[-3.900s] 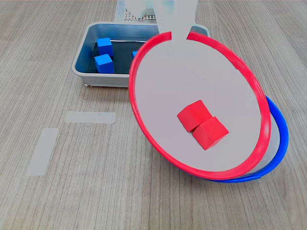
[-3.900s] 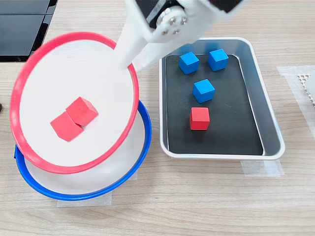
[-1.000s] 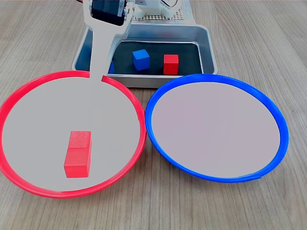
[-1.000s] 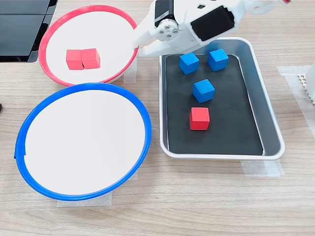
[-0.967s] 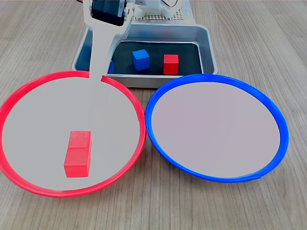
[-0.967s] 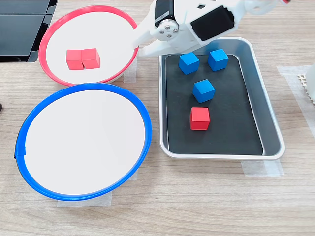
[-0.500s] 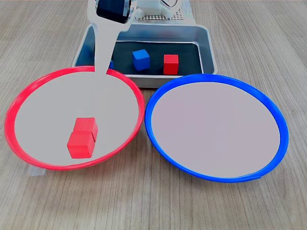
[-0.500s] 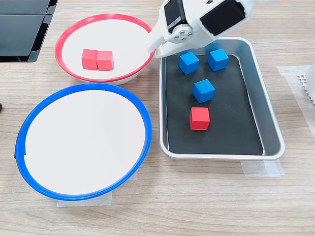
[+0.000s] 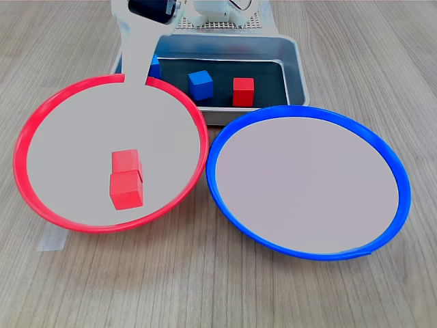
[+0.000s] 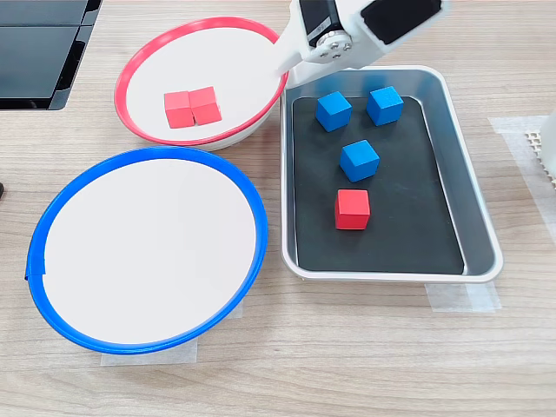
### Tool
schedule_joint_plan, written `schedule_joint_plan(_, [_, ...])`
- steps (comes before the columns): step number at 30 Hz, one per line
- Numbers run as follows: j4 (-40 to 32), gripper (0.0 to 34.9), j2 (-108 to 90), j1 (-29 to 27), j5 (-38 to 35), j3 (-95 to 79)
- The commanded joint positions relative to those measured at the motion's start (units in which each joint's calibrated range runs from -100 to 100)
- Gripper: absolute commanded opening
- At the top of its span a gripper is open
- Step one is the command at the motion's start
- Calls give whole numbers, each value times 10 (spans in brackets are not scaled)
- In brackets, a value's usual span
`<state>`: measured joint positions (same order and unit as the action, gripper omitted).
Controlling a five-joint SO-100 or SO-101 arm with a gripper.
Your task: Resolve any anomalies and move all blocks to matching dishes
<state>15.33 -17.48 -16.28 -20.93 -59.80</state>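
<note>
red dish gripped at its rim, blue dish bare

nearest me in the first exterior view, the blue-rimmed dish (image 9: 308, 236) sat flat on the desk (image 9: 382, 82), its pale inside bare. beside it, on the first exterior view's left, i saw the red-rimmed dish (image 9: 75, 222) with its rim close to the blue one's; i could not tell if they touched. two red blocks (image 9: 126, 180) lay pressed together inside it. at its far edge my gripper (image 10: 291, 61) was pinching the rim, one white finger (image 9: 138, 55) lying over the lip. behind both dishes stood the grey tray (image 10: 452, 122) with black liner. in the second exterior view it held three blue blocks (image 10: 359, 160) and one red block (image 10: 352, 209), all apart from each other, the red one nearest the blue dish's end.
</note>
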Motion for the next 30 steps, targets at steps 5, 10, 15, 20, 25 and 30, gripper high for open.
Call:
schedule_joint_plan(5, [-38,37,107,15,16,111])
schedule_joint_plan(10, [-51,43,157,24,21,157])
schedule_joint_plan(15, [-17,129,170,25,18,188])
schedule_joint_plan(20, [4,166,117,24,-2,139])
schedule_joint_plan(25, [63,173,26,19,-23,69])
schedule_joint_plan(30, [176,174,-67,19,-32,66])
